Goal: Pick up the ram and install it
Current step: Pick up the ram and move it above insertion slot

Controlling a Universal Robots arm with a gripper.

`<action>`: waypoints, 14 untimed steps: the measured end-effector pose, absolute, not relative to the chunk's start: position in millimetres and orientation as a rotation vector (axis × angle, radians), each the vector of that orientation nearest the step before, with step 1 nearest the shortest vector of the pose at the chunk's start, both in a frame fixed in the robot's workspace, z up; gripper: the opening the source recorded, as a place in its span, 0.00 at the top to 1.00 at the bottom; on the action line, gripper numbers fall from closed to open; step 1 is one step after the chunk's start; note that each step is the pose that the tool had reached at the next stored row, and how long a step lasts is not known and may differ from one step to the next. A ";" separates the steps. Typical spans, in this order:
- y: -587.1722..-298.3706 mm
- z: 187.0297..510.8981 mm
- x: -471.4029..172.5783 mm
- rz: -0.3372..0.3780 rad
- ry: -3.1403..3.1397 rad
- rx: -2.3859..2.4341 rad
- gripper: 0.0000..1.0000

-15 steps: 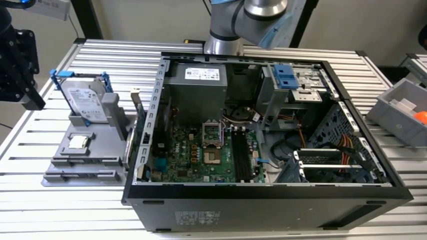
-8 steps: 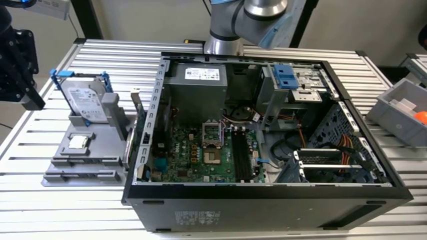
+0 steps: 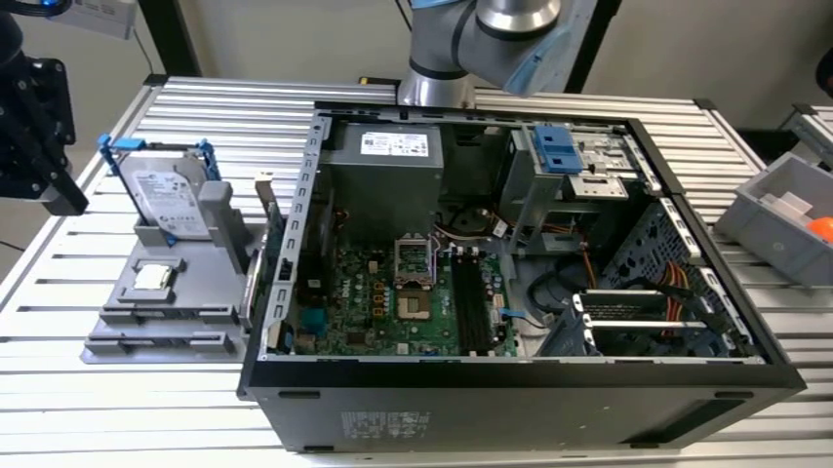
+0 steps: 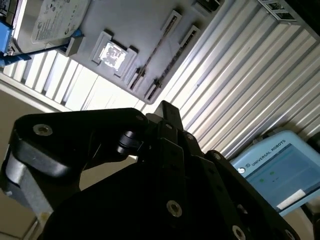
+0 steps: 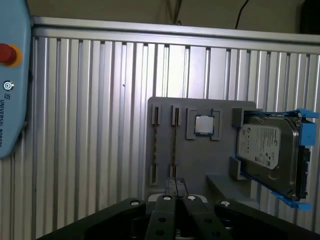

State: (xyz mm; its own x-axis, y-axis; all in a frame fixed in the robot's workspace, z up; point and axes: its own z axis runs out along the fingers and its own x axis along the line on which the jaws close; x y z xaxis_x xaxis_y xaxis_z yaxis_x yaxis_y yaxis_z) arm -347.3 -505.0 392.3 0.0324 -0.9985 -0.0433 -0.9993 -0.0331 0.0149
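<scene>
1. Ahead of the fingertips (image 5: 170,187), the ram (image 5: 174,145) stands on edge in a slot (image 5: 174,116) of a grey holder (image 5: 200,160). In the first wrist view it shows as a thin dark strip, apart from the fingers and untouched.
2. The gripper (image 5: 176,184) points toward the holder's near edge, its two fingers pressed together with nothing between them.
3. A second slot (image 5: 155,116) runs parallel, just beside the ram's.
4. Farther from the fingers, a small square silver chip (image 5: 203,125) sits in a recess. Past it, a hard drive (image 5: 267,150) in a blue frame (image 5: 307,132) stands at the holder's side.
5. The holder lies on a ribbed metal table (image 5: 90,125).
6. In the exterior view, an open computer case (image 3: 521,390) lies beyond the holder, well apart from the fingers, its green board (image 3: 390,292) facing up.
7. A light blue tablet (image 5: 12,100) with a red button (image 5: 6,54) lies on the table, on the side of the fingers away from the hard drive.
</scene>
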 end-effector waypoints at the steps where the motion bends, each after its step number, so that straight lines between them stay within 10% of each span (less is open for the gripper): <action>1: -505.0 392.3 -347.3 0.065 2.171 -2.243 0.00; 14: -505.0 392.3 -347.3 0.065 2.170 -2.244 0.00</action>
State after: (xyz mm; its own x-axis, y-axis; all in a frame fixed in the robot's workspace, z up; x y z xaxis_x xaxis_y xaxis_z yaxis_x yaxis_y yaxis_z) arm -347.3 -505.0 392.3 0.0328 -0.9985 -0.0433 -0.9993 -0.0335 0.0149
